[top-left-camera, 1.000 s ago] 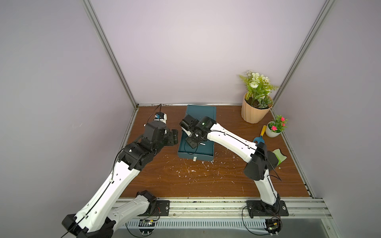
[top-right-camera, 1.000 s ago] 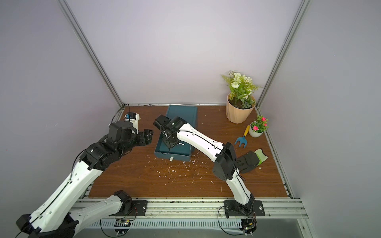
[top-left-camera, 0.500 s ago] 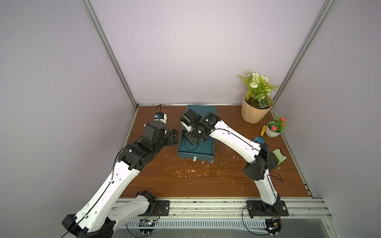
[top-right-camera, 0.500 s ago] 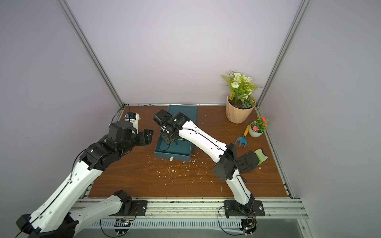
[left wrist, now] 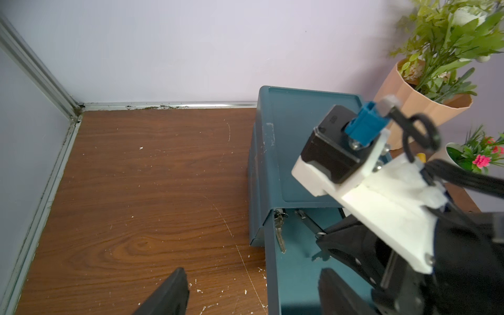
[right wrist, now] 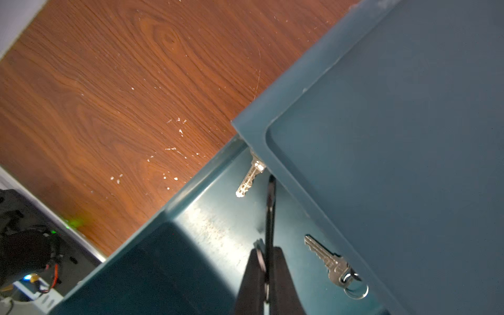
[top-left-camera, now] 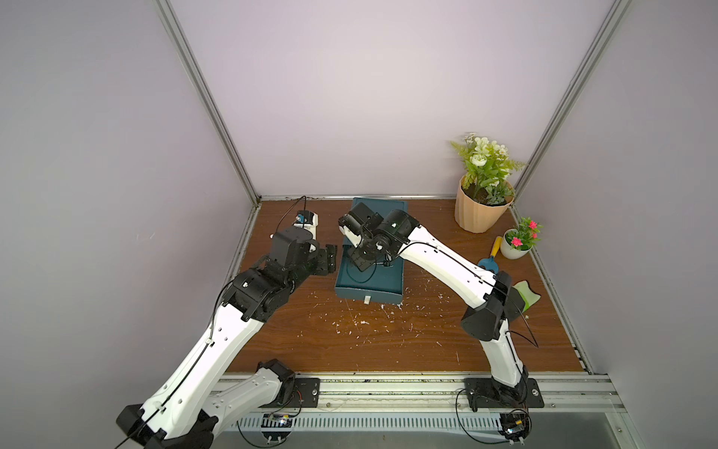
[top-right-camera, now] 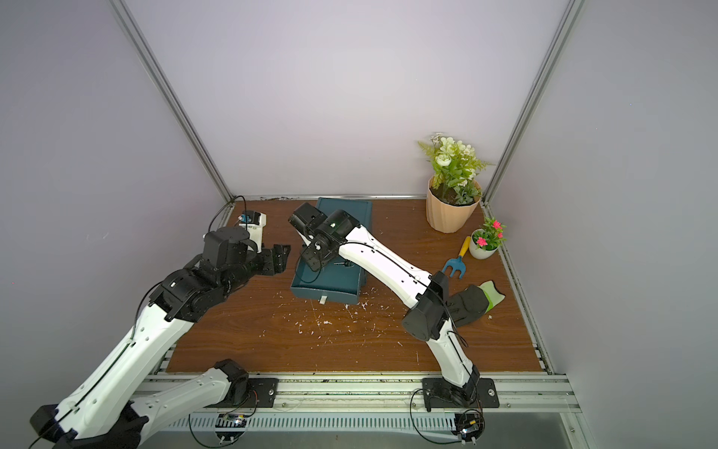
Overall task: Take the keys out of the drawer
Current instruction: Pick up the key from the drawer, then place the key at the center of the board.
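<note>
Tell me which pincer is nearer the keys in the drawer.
Right. The right pincer is inside the drawer between two keys, shut on a thin black tag. The left pincer hangs open outside the drawer, over the table beside its wall.

No word, number, brand or sign can be read on anything here (the silver keys (right wrist: 327,260) lying in the teal drawer (right wrist: 207,223), just by the front edge of its cabinet (right wrist: 395,136), are too small and blurred for any stamp to show).
</note>
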Tool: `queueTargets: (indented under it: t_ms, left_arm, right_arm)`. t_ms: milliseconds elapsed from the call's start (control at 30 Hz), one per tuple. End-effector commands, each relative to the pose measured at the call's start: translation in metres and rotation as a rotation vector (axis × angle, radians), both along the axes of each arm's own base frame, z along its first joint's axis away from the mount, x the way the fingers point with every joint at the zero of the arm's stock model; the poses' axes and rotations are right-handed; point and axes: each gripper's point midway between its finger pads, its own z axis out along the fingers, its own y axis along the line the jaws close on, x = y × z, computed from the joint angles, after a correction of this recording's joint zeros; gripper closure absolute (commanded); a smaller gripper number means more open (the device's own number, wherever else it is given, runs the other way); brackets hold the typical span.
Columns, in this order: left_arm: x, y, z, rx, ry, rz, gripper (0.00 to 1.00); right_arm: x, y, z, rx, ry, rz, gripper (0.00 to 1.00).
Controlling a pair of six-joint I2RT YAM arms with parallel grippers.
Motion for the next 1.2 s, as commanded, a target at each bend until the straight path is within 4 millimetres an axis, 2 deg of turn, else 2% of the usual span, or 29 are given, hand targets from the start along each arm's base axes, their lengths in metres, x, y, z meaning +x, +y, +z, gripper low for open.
queueTargets:
  t_ms: [0,200,400,500,700,833,967,1067,1167]
  left_arm:
    - [0.000,-0.009,0.016,-0.025,-0.069,-0.070,0.22]
    - [-0.005,-0.027,0.024,-0.109,-0.098,-0.158,0.22]
    - [-0.010,-0.047,0.035,-0.173,-0.131,-0.266,0.22]
    - [-0.010,-0.059,0.039,-0.198,-0.138,-0.325,0.22]
    - [-0.011,-0.086,0.040,-0.234,-0.135,-0.464,0.23]
    - [-0.016,-0.106,0.037,-0.250,-0.124,-0.574,0.22]
    - [-0.030,-0.132,0.034,-0.246,-0.112,-0.709,0.14]
    - [-0.043,-0.151,0.030,-0.251,-0.095,-0.809,0.10]
    - [-0.052,-0.161,0.028,-0.297,-0.070,-0.880,0.09]
  right_arm:
    - [-0.011,-0.010,0.065,0.169,-0.050,-0.019,0.98]
    - [-0.017,-0.032,0.084,0.207,-0.064,-0.051,0.99]
    - [-0.022,-0.070,0.092,0.219,-0.063,-0.120,1.00]
    - [-0.026,-0.094,0.089,0.221,-0.055,-0.171,1.00]
    - [-0.035,-0.159,0.075,0.273,-0.047,-0.353,1.00]
    - [-0.040,-0.199,0.052,0.357,-0.034,-0.488,1.00]
    - [-0.047,-0.234,0.014,0.394,-0.014,-0.606,1.00]
    - [-0.049,-0.253,-0.018,0.372,0.009,-0.686,1.00]
    - [-0.047,-0.261,-0.051,0.344,0.041,-0.723,1.00]
